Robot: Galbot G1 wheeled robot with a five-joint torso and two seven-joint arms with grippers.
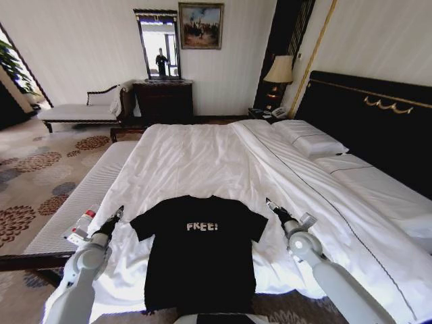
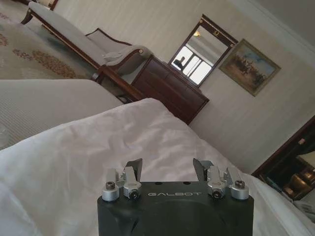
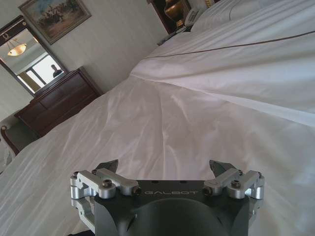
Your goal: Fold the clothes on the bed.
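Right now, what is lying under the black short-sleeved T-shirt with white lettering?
The black short-sleeved T-shirt lies flat on the white sheet of the bed. The sheet directly beneath it is covered, so anything there cannot be seen.

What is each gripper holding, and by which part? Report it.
Nothing is held: left gripper and right gripper are open, flanking the T-shirt.

Open white sheet on the bed [image 1: 196, 155] lies beyond the T-shirt [image 1: 201, 260], free to reach across. The ribbed bench [image 1: 81, 202] crowds the left side; the folded duvet [image 1: 324, 196], seemingly raised, borders the right.
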